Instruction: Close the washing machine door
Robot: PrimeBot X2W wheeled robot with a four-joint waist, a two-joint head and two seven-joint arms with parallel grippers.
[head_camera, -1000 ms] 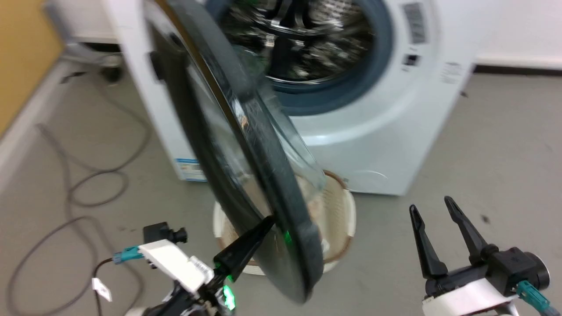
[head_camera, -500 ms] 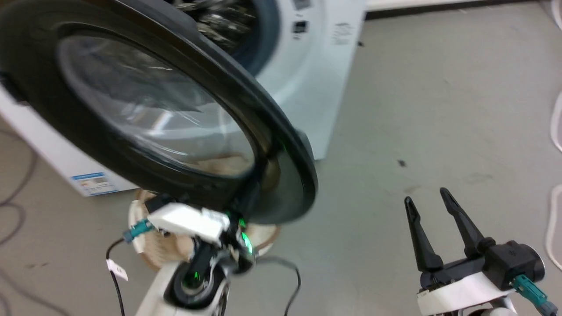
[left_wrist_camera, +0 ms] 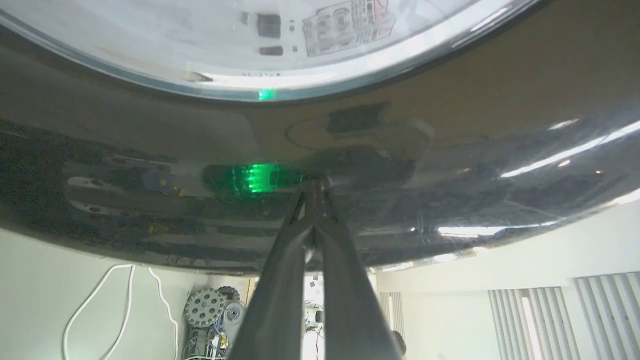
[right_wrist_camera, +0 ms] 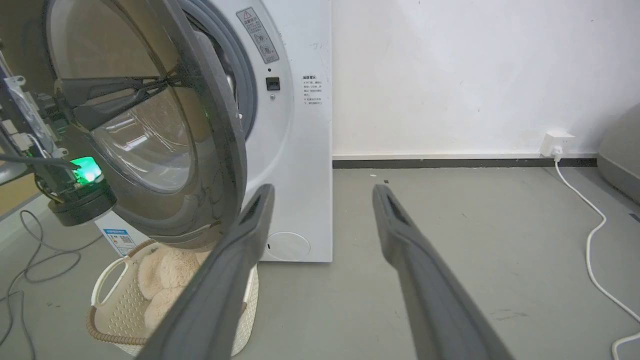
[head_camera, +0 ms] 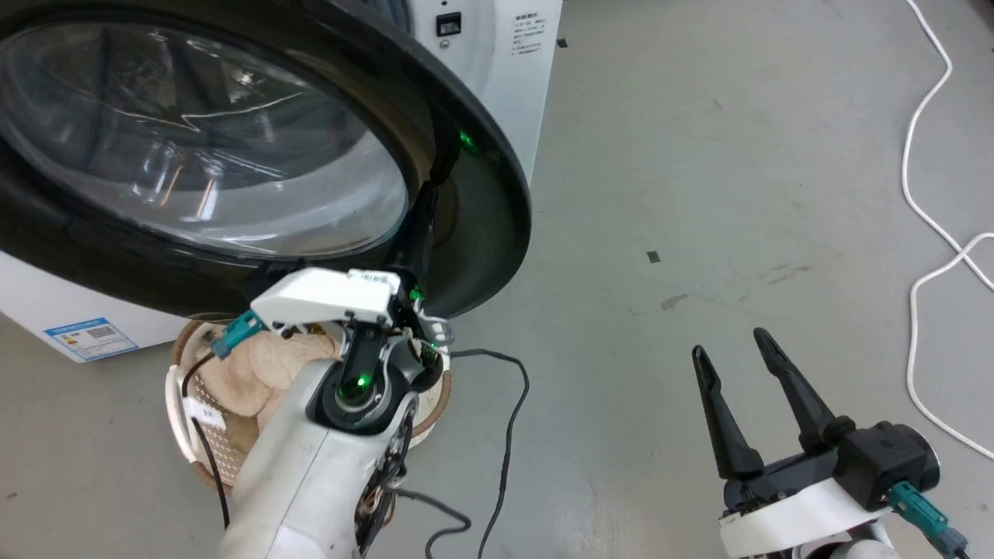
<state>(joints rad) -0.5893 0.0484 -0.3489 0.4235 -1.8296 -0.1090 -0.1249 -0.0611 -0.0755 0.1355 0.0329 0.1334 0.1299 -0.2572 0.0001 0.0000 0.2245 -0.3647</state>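
Your washing machine (head_camera: 505, 78) sits at twelve o'clock, its door (head_camera: 233, 155) ajar at ten o'clock. Your left pincer (head_camera: 444, 164) is pressed together, its tips on the door's dark rim. The right pincer (head_camera: 730, 342) is spread and empty at five o'clock.

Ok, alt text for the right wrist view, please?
The washing machine door hangs partly open before the white washing machine, with a woven basket holding a plush toy on the floor beneath it. The right hand rises in the foreground, fingers open.
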